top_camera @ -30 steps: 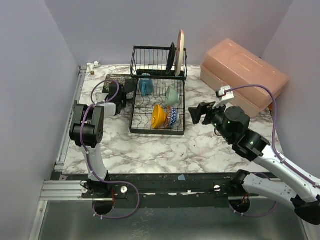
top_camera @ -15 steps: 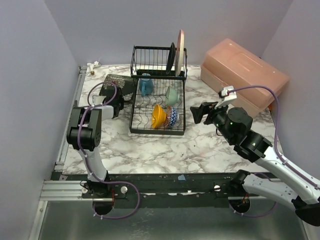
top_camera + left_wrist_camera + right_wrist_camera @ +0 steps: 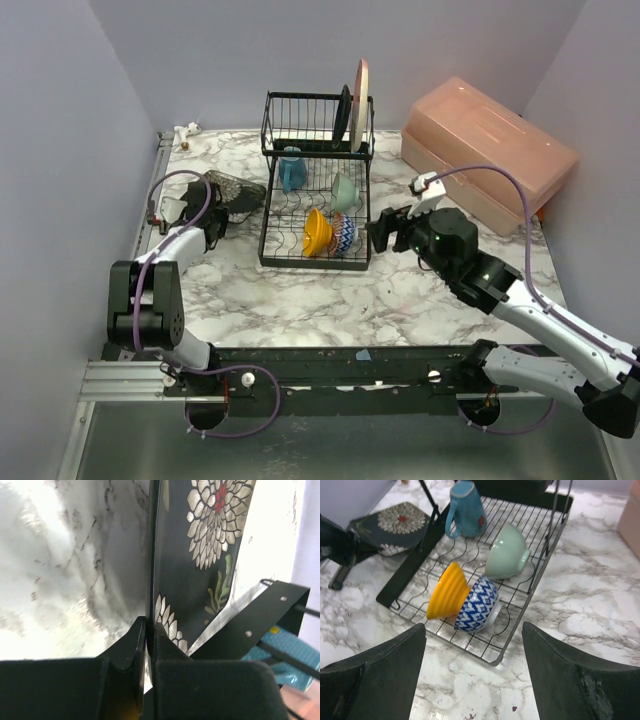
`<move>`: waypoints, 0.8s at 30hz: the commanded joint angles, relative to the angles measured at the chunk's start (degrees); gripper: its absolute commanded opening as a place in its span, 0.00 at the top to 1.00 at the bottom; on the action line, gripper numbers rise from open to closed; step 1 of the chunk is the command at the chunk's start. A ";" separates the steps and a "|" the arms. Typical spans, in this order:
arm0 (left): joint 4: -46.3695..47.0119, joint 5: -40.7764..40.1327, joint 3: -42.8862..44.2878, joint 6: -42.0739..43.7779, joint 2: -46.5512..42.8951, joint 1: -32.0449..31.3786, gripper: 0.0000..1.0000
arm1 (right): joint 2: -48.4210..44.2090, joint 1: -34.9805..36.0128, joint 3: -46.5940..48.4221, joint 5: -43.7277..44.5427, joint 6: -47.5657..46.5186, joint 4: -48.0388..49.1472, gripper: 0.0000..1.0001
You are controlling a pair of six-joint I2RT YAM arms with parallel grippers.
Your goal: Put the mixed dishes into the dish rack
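Rack (image 3: 312,264): 3 bowls (image 3: 318,232), 1 mug (image 3: 291,168), 2 plates (image 3: 360,100); left tool (image 3: 149,630) clenching square plate (image 3: 200,555); right tool (image 3: 383,231) released

The left arm (image 3: 145,300), at the lower left of the top view, has black round joints and white tubes. The right arm (image 3: 470,265), at the lower right, looks the same. A thin purple cable (image 3: 178,173) loops along each. The right gripper (image 3: 472,627) has two wide, dull black fingers (image 3: 375,680).

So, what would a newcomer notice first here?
The black wire dish rack in the middle, with a bright orange bowl and a blue-patterned bowl lying in its front. Left of it, the left jaws pinch the edge of a black flowered plate; a big pink box sits far right.
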 commanded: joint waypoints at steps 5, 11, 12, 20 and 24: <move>-12.09 -0.68 -4.34 9.59 -17.44 0.30 1.00 | 8.94 0.03 2.71 -14.36 1.41 -1.91 0.18; -18.86 -2.36 -9.39 12.59 -31.04 0.36 1.00 | 17.11 1.23 4.23 -25.66 10.07 3.16 0.18; -19.84 -2.26 -10.42 12.83 -33.23 0.36 1.00 | 18.15 2.38 4.04 -26.42 11.01 4.82 0.18; -29.29 -3.35 -15.56 14.37 -48.67 0.40 1.00 | 33.05 7.75 11.63 -29.15 21.77 9.51 0.18; -32.04 -3.23 -16.73 14.24 -55.19 0.36 1.00 | 39.68 8.15 12.40 -36.47 37.37 17.20 0.18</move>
